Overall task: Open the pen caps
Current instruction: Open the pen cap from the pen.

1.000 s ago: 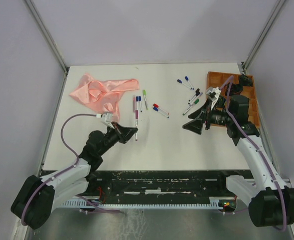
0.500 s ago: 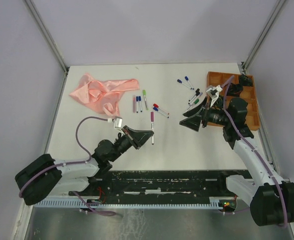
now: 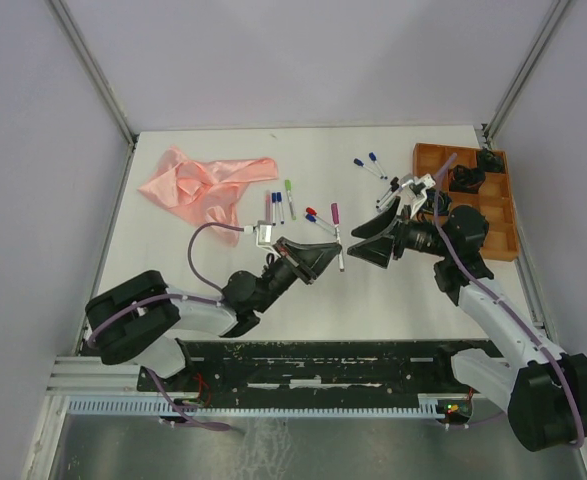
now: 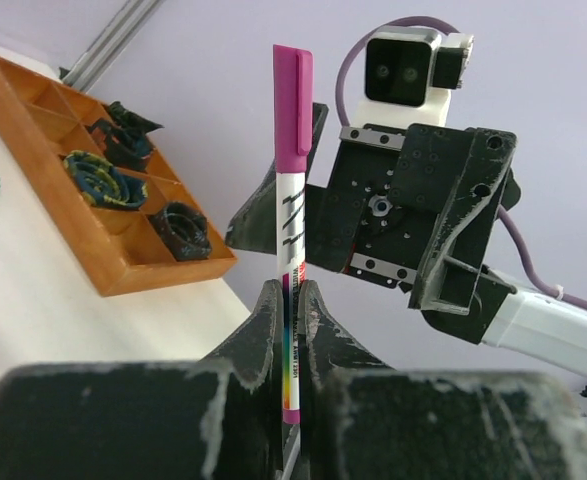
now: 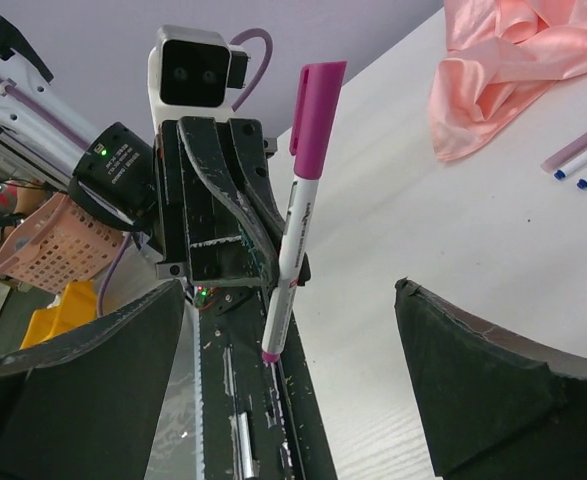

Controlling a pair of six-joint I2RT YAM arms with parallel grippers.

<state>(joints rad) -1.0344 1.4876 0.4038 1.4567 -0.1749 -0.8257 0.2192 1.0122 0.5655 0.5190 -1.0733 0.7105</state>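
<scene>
Marker pen [image 4: 290,215] with a white barrel and a magenta cap [image 4: 293,90], held in the air above the middle of a white table [image 3: 173,265]. The left gripper [image 4: 291,300] is clamped tight on the lower part of the barrel, with the pen crosswise to its fingers. In the overhead view the capped end points toward the far side of the table. The cap is on the pen.

The right gripper [image 3: 359,246] faces the left one from the right. Its fingers are spread wide apart and hold nothing, and the pen sits just in front of them. They do not touch it.

Other capped pens [image 3: 278,206] lie flat on the table beyond the grippers, some in the middle and some further right. A crumpled pink cloth [image 3: 208,185] lies at the far left. A wooden divided tray [image 3: 500,215] with dark objects in its compartments sits at the far right.
</scene>
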